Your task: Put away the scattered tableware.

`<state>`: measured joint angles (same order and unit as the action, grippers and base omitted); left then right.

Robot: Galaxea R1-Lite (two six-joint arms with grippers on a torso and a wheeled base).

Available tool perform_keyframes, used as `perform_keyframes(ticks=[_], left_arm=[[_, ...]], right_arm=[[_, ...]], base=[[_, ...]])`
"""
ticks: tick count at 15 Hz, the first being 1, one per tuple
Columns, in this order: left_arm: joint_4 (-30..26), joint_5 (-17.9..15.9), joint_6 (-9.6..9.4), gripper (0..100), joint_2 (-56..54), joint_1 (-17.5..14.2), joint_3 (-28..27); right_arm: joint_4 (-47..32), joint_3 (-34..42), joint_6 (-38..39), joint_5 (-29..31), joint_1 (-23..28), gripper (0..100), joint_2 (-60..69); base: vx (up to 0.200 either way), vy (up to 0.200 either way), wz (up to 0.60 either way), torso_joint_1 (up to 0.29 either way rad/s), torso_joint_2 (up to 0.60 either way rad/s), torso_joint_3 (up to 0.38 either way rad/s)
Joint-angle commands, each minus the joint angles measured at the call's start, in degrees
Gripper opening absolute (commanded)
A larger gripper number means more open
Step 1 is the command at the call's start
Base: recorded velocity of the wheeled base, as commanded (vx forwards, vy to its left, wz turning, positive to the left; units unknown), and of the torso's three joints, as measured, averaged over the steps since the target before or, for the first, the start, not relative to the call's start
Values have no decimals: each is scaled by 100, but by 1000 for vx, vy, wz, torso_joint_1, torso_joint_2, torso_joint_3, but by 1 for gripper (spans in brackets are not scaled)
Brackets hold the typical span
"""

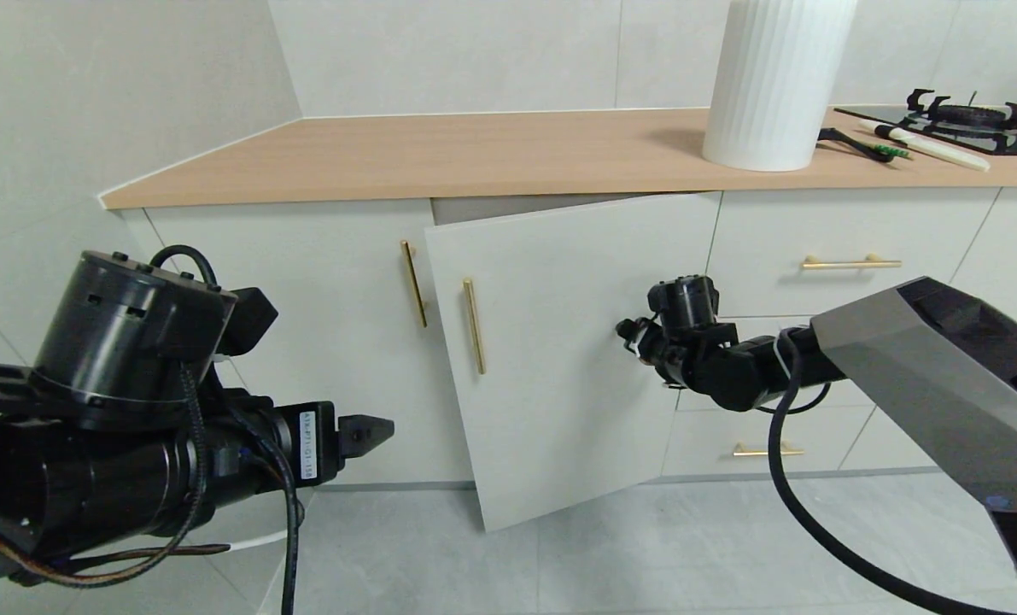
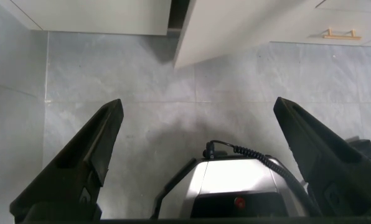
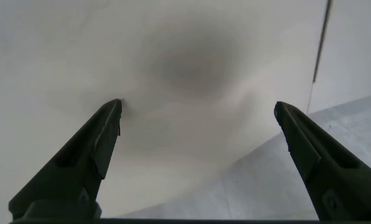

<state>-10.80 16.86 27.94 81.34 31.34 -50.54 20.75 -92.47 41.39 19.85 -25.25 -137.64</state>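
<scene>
My right fingers (image 3: 89, 158) are spread apart, close to the half-open cabinet door (image 1: 559, 359). My left fingers (image 2: 89, 158) are apart too, above the floor (image 2: 185, 106).

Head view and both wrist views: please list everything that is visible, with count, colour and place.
countertop: one, light wood, above the cabinets
vase: one, white and ribbed, standing on the countertop
utensils: two, one black, one white with green, lying between the vase and the hob
hob: one, black, at the countertop's far right
closed door: one, white with a gold handle, on the left
ajar door: one, white with a gold handle, in the middle
drawer handles: two, gold, right of the ajar door
floor: grey tiles
left gripper: black, fingers open, over the floor
right gripper: black, fingers open, facing the ajar door
</scene>
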Motion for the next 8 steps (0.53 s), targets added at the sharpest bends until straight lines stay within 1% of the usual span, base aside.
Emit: perform_keyframes(ticks=[1, 6, 8], left_arm=[[-1, 2, 10, 100, 14, 3, 1], [-1, 2, 10, 100, 23, 3, 1], [-1, 2, 10, 100, 23, 3, 1]], right_arm=[[8, -184, 1, 107, 29, 100, -166], [-18, -667, -8, 661, 178, 100, -474], [-18, -685, -8, 705, 196, 100, -483]], base=[[0, 0, 0, 0, 0, 0], [0, 0, 0, 0, 0, 0], [0, 0, 0, 0, 0, 0]])
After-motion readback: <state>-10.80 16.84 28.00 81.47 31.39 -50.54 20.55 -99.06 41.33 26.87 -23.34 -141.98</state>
